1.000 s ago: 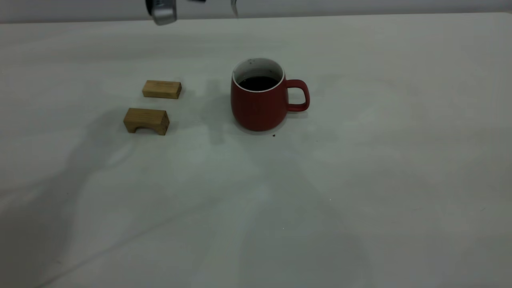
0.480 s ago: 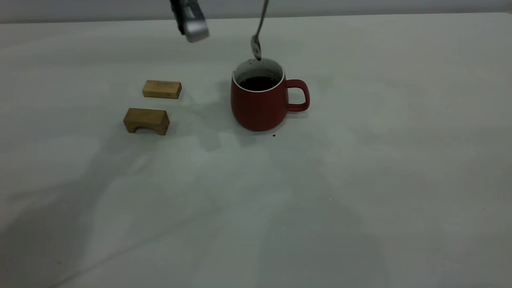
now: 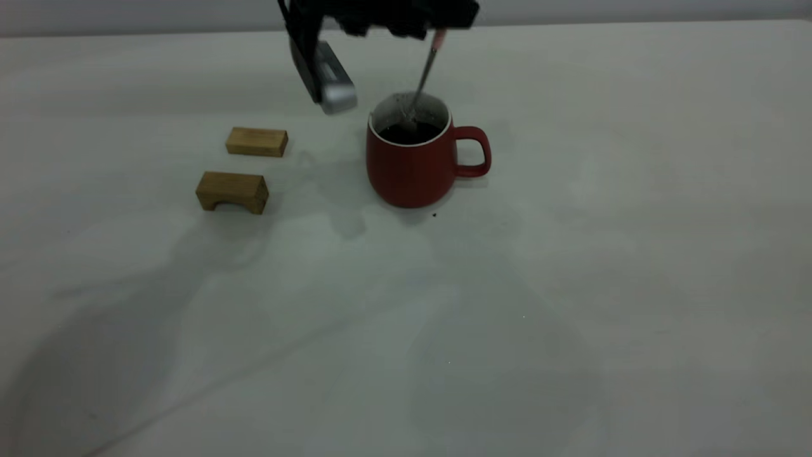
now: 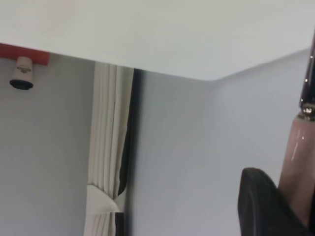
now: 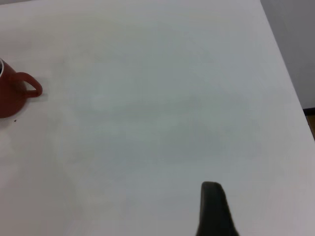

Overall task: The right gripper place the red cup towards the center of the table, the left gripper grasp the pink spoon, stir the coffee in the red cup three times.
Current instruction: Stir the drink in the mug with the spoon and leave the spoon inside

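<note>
Exterior view shows the left gripper (image 3: 438,28), clamped on the spoon (image 3: 424,79), now lowered so the bowl, above the rim a moment ago, dips into the cup (image 3: 412,162) mid-table, so stirring can begin.

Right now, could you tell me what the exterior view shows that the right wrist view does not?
Only the exterior view shows the left gripper holding the pink spoon tilted, its bowl down inside the red cup by the coffee, plus two wooden blocks apart from the cup on the side away from its handle. Only the right wrist view shows the table's side edge and a dark finger of the right gripper well away from the cup. Both share the cup, handle included, and the table.
</note>
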